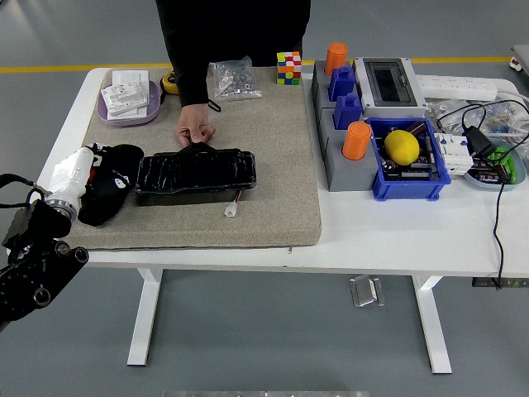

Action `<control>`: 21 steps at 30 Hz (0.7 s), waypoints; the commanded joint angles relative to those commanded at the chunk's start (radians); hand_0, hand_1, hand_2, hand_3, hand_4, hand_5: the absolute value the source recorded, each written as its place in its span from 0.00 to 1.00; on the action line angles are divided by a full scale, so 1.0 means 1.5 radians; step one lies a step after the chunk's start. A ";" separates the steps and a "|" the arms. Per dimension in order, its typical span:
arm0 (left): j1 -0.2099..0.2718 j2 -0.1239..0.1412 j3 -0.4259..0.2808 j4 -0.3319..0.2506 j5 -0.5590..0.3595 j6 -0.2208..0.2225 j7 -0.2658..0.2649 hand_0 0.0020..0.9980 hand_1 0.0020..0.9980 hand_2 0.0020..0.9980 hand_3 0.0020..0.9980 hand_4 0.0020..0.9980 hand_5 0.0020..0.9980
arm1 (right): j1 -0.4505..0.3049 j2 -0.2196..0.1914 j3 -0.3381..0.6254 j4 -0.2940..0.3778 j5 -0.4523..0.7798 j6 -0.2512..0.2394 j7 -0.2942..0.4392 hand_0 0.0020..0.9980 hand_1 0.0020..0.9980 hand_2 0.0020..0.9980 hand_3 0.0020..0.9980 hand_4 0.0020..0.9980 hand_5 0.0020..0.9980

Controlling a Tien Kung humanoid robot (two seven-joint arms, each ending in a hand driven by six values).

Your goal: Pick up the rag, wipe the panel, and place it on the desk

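Note:
The black panel (196, 174) lies flat on the tan mat (273, 165), left of the middle. A person stands at the far side, and one hand (195, 130) grips the panel's far edge. My left arm comes in from the lower left, with its white wrist (70, 175) over the mat's left edge. My left hand (111, 188) is a dark mass just left of the panel, close to its left end. It merges with a dark shape that may be the rag; I cannot tell them apart. My right arm is out of view.
A small white connector (231, 209) lies in front of the panel. A purple tray (128, 112), a bag of screws (231, 79) and a colour cube (288, 68) stand at the back. Grey blocks with orange cylinders (356, 141), a blue bin (409, 178) and cables (488, 141) are on the right.

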 joint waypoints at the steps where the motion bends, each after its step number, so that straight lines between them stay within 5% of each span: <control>1: 0.000 -0.001 0.000 0.001 -0.001 0.001 0.000 0.57 0.72 0.81 0.73 0.82 0.35 | 0.000 0.000 0.003 0.000 -0.002 0.000 0.000 0.75 0.70 0.71 0.59 0.91 0.57; 3: 0.000 -0.002 0.000 0.003 0.001 0.004 0.000 0.48 0.66 0.81 0.71 0.80 0.32 | 0.000 0.000 0.005 0.000 -0.001 -0.001 0.001 0.75 0.70 0.71 0.59 0.91 0.57; 8: 0.000 -0.001 0.003 0.007 0.002 0.009 0.001 0.48 0.66 0.81 0.71 0.80 0.32 | 0.000 0.001 0.015 0.000 -0.007 -0.002 0.001 0.75 0.70 0.71 0.59 0.91 0.57; 9: 0.000 -0.001 0.004 0.008 0.003 0.009 0.002 0.42 0.49 0.80 0.65 0.72 0.19 | -0.001 0.001 0.018 0.000 -0.008 -0.002 0.002 0.75 0.70 0.71 0.59 0.91 0.57; 20: -0.001 -0.005 0.010 0.013 0.005 0.010 0.006 0.40 0.45 0.81 0.64 0.72 0.18 | 0.000 -0.001 0.030 0.000 -0.016 -0.002 -0.001 0.75 0.70 0.71 0.59 0.91 0.57; 21: -0.001 -0.005 0.010 0.013 0.005 0.012 0.005 0.37 0.38 0.81 0.62 0.70 0.19 | 0.000 -0.001 0.031 0.000 -0.017 -0.002 -0.001 0.75 0.70 0.71 0.59 0.91 0.57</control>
